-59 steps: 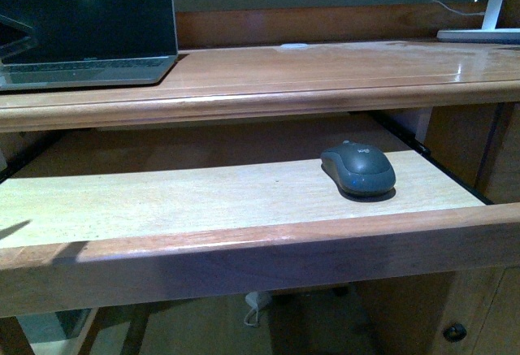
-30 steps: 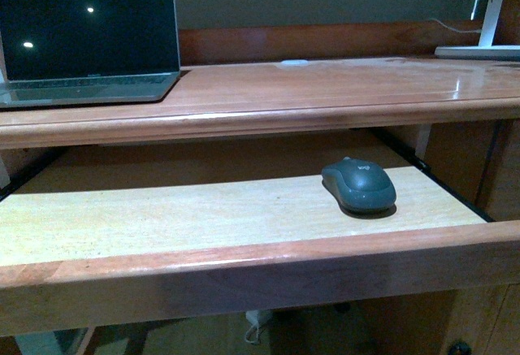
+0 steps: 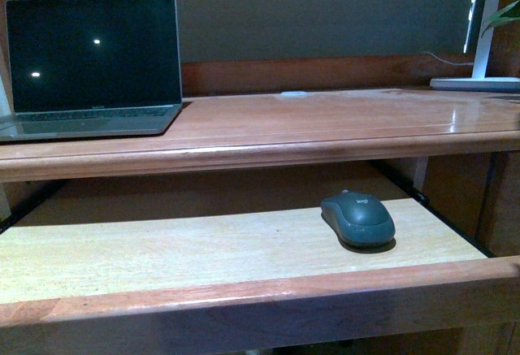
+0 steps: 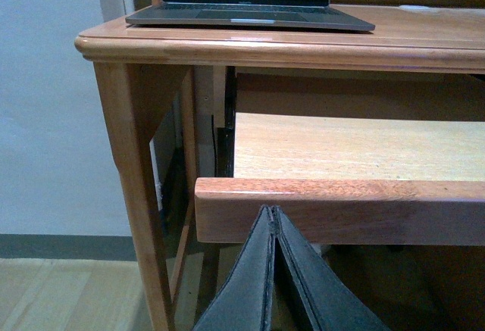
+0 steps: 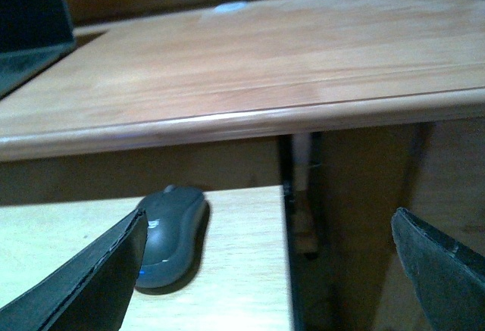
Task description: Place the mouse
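Note:
The mouse [image 3: 358, 218], a small dark grey-teal dome, lies on the right part of the pale pull-out shelf [image 3: 162, 253] under the desktop. Neither arm shows in the front view. In the right wrist view my right gripper [image 5: 269, 217] is open and holds nothing. Its dark fingers [image 5: 91, 278] stand wide apart, and the mouse [image 5: 173, 232] lies just beyond one of them, near the shelf's side edge. In the left wrist view my left gripper [image 4: 270, 211] is shut on nothing, low in front of the shelf's front rail [image 4: 341, 210].
An open laptop [image 3: 92, 62] with a dark screen stands on the left of the wooden desktop [image 3: 325, 123]. A white lamp base [image 3: 475, 83] sits at the back right and a small white object [image 3: 294, 93] at the back middle. The desk leg [image 4: 132, 179] stands left of the shelf.
The whole scene has slid down in the front view, showing more of the wall and laptop screen. The mouse lies at the same place on the shelf.

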Robot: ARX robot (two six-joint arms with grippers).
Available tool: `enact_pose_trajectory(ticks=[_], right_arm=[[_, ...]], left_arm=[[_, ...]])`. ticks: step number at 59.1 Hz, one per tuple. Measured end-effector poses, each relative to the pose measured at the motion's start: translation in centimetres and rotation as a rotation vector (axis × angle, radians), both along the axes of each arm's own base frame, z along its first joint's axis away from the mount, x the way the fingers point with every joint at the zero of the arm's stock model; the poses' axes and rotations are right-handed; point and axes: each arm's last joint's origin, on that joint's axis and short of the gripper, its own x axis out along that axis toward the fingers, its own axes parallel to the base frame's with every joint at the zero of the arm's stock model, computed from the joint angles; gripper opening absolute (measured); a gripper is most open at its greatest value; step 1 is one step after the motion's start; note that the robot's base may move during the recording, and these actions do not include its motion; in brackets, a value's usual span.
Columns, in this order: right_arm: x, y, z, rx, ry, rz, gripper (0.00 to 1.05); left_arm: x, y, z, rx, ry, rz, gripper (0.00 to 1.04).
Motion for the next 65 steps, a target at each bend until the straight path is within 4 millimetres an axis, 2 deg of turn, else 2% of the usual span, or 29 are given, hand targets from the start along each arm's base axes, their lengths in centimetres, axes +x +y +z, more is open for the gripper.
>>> enact_pose_trajectory(ticks=[7,13,24,38,42,48,65], right_arm=[[2.5,4.0,0.1,-0.118,0.019,0.089,0.97],[4.0,6.3,0.3,-0.193,0.030,0.113,0.97],[5.2,8.2,0.0,-0.294,0.084,0.078,0.97],[6.9,9.3,-0.8,-0.371,0.241,0.031,0.97],[7.4,9.5,-0.9,-0.368,0.287,0.025,0.97],[7.9,9.7,-0.8,-0.346,0.357,0.033,0.97],[9.7,10.3,-1.8,-0.341,0.433,-0.015,0.97]], left_arm=[[0.0,0.0,0.0,0.000,0.000,0.000,0.03],[0.0,0.0,0.0,0.000,0.000,0.000,0.03],[0.0,0.0,0.0,0.000,0.000,0.000,0.03],[0.0,0.0,0.0,0.000,0.000,0.000,0.03],[0.0,0.0,0.0,0.000,0.000,0.000,0.11],[0.0,0.0,0.0,0.000,0.000,0.000,0.32],[0.0,0.0,0.0,0.000,0.000,0.000,0.74]])
